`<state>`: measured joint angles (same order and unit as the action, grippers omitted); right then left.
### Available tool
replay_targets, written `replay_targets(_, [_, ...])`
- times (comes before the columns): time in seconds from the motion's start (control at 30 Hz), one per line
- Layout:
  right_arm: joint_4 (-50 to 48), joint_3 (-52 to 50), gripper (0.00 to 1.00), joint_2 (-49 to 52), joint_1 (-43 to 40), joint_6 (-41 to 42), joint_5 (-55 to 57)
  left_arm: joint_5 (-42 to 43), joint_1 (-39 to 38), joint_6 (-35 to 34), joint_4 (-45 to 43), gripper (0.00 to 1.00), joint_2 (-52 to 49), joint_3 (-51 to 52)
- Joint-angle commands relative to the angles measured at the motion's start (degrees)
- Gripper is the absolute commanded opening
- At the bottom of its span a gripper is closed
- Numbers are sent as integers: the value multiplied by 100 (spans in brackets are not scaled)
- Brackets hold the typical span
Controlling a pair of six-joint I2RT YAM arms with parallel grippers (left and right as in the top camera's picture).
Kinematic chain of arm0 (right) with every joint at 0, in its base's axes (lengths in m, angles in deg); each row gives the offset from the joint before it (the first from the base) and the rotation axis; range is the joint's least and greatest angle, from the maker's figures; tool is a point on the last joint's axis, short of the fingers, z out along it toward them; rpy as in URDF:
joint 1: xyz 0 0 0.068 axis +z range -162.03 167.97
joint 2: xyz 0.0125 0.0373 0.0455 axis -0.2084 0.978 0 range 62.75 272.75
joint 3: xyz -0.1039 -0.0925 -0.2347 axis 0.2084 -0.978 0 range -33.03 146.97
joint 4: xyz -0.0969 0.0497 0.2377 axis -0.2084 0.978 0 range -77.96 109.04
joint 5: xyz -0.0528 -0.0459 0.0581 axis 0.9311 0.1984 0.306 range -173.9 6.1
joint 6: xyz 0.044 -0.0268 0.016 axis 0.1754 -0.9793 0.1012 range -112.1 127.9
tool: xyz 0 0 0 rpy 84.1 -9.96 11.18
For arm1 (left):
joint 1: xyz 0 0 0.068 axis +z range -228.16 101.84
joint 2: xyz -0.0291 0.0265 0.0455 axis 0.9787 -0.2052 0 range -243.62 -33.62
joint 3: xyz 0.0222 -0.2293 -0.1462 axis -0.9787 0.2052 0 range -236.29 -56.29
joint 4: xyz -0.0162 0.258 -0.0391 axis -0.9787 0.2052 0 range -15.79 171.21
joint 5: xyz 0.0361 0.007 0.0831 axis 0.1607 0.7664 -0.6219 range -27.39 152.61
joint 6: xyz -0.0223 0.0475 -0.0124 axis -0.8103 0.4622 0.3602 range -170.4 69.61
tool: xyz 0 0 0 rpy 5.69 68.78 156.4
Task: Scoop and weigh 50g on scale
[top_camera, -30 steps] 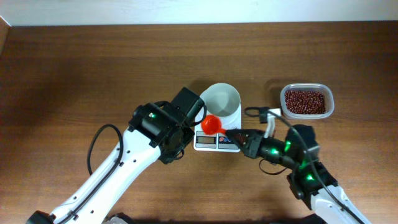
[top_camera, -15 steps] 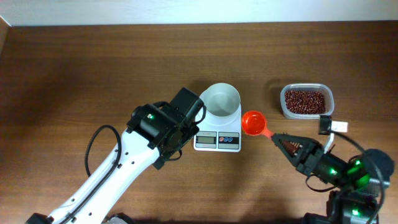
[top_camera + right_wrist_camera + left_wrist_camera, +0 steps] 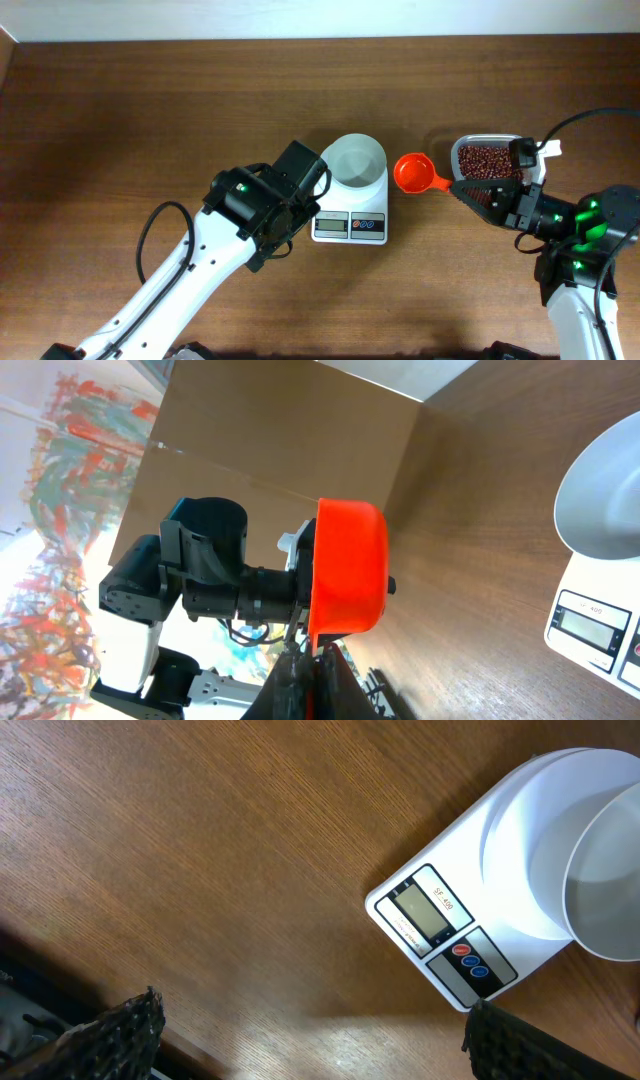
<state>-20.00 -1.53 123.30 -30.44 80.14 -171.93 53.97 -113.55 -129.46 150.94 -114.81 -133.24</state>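
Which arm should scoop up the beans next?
The right one. The right gripper is shut on the orange scoop, right beside the tub of beans. The left gripper hangs open and empty by the scale, farther from the beans.

overhead: even, diffuse light, sharp throughout; the scale (image 3: 349,226) casts only a faint, soft shadow on the table (image 3: 120,100). left wrist: pale glare on the wood below the scale, lower corners dark. right wrist: scoop (image 3: 345,570) left of the scale, saturated and slightly soft; background mildly blurred.
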Motion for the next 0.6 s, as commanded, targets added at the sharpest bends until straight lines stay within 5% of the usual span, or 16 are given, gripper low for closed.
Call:
replay_targets(0.0, [-35,44,4,-74,42,28,-92,-105,-7,50,9,99,79,-79])
replay_targets(0.57, [-37,44,4,-74,42,-295,-90,-105,-7,50,9,99,79,-79])
